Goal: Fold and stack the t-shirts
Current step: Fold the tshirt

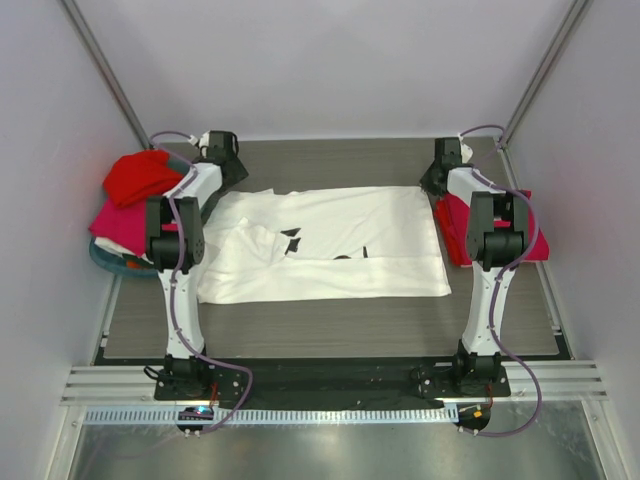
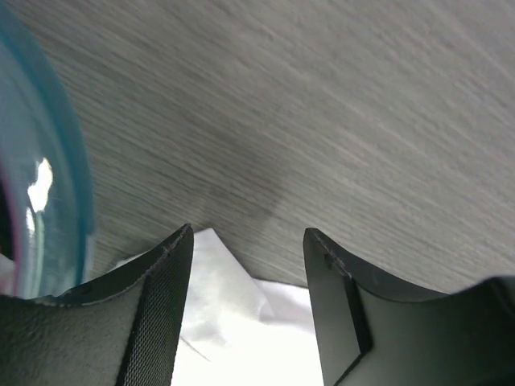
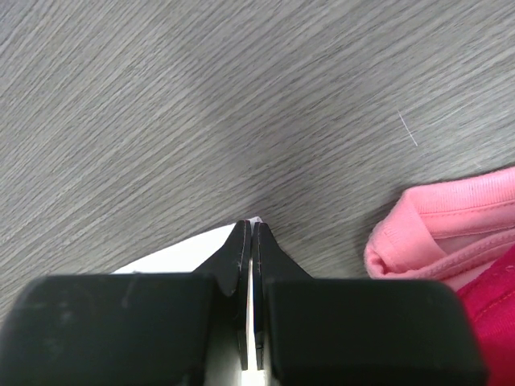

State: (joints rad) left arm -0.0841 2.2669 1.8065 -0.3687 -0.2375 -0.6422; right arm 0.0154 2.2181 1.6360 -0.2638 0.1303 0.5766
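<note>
left hand (image 2: 249, 241): fingers apart, straddling a far corner of the white t-shirt (image 2: 229, 297), not pinching it.
right hand (image 3: 251, 233): clenched on the shirt's other far corner, thin white edge between the pads.
shirt: partly folded mid-surface.
handling: light, limp cotton; likely sags and creases, so take it by corners or hems.
around: grey wood-grain surface (image 1: 330, 330); glossy teal basket (image 2: 40, 201) left; ribbed collar of a pink t-shirt (image 3: 434, 229) right.

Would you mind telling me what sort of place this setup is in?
Likely a robotics lab cell: white-and-black left arm and right arm bolted to a silver metal rail, pale enclosure walls, white cotton t-shirt lying between.
</note>
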